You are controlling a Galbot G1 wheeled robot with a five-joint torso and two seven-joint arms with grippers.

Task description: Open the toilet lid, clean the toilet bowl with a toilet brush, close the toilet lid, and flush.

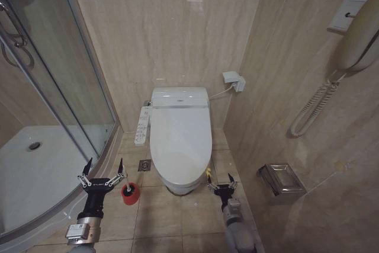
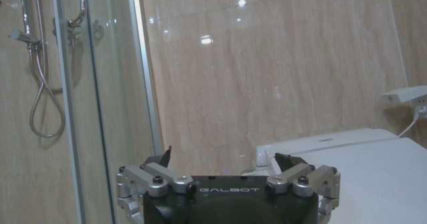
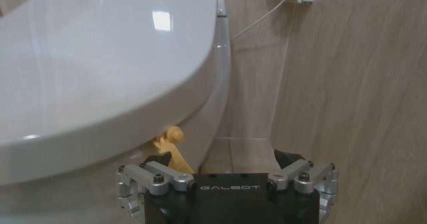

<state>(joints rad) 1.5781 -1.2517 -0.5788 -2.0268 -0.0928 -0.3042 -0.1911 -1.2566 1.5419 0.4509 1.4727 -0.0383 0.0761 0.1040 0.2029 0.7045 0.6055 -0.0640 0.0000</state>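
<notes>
Bare floor [image 1: 160, 217] lies open before the toilet bowl [image 1: 177, 186]; wall [image 1: 284, 146] crowds its right.

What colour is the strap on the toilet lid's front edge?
Yellow; the strap shows best in the right wrist view, under the toilet lid.

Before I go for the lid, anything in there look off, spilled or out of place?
Nothing stands out. The toilet lid is shut and sits straight, its yellow strap by the open right gripper. The red holder cup stands upright on dry floor beside the open left gripper.
</notes>
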